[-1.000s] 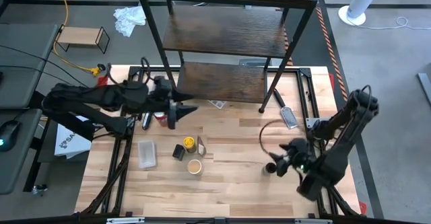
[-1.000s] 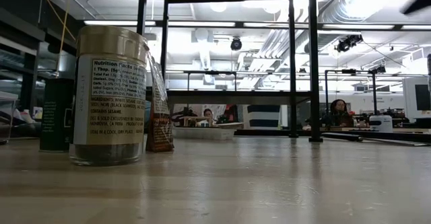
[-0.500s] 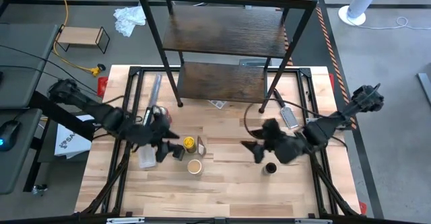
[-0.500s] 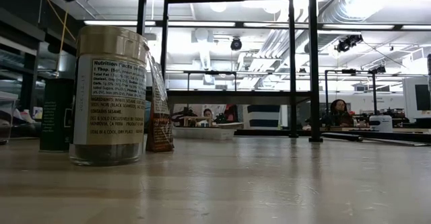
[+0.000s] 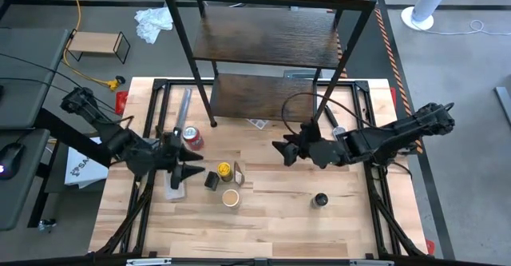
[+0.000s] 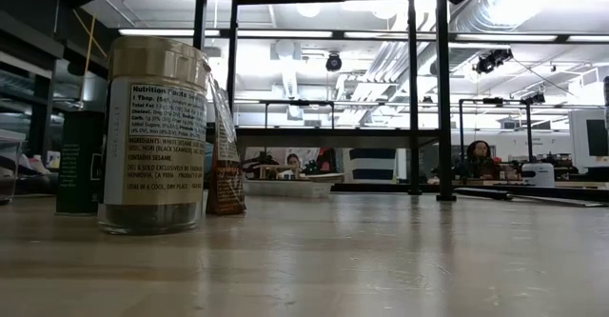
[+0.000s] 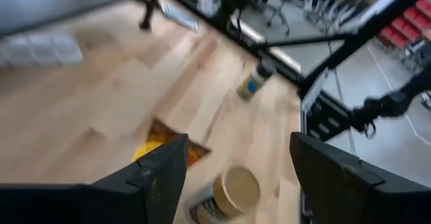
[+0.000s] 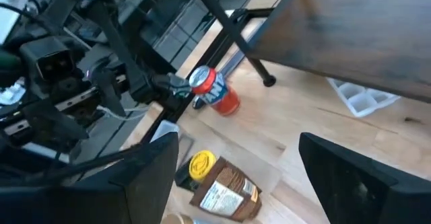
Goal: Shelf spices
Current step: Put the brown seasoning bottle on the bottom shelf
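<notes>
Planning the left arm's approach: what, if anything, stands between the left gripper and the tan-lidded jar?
The small black box. The left gripper, fingers open, hovers well above the table, short of the tan-lidded jar; the small black box sits across that path, seen from above.

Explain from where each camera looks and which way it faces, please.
High: above, straight down on table, shelf, both arms.
Low: table height, level past tan-lidded jar; no arm clearly.
Left wrist: over table, toward tan-lidded jar; own open fingers.
Right wrist: toward red can, yellow-lidded jar; own open fingers.
High and right wrist share the red can.
</notes>
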Controlling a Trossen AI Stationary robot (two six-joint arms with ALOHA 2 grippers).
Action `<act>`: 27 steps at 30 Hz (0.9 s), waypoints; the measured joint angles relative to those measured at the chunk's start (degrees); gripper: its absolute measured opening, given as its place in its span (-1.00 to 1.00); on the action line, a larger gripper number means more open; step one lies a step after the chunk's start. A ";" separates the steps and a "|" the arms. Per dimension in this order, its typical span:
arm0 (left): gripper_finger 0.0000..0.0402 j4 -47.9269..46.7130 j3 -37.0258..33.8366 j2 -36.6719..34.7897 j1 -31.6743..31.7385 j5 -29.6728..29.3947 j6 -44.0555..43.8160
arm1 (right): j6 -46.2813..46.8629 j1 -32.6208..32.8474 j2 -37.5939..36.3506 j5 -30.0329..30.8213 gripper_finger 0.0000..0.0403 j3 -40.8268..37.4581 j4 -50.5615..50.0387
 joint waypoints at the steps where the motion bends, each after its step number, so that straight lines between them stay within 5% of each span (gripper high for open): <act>1: 0.26 -0.04 0.00 -0.86 0.01 -1.00 0.70 | 0.00 -0.37 0.00 0.04 0.51 0.00 0.23; 13: 0.26 0.43 0.00 -6.54 4.76 -7.74 -0.78 | -12.01 -4.24 0.00 -6.65 0.51 0.00 2.19; 17: 0.26 3.55 0.00 -5.38 7.25 -7.79 -1.06 | -18.81 -6.20 0.00 -12.06 0.51 0.00 2.19; 27: 0.26 12.87 0.04 0.57 15.22 -3.09 -5.02 | -32.40 -10.53 0.00 -13.29 0.51 0.00 2.11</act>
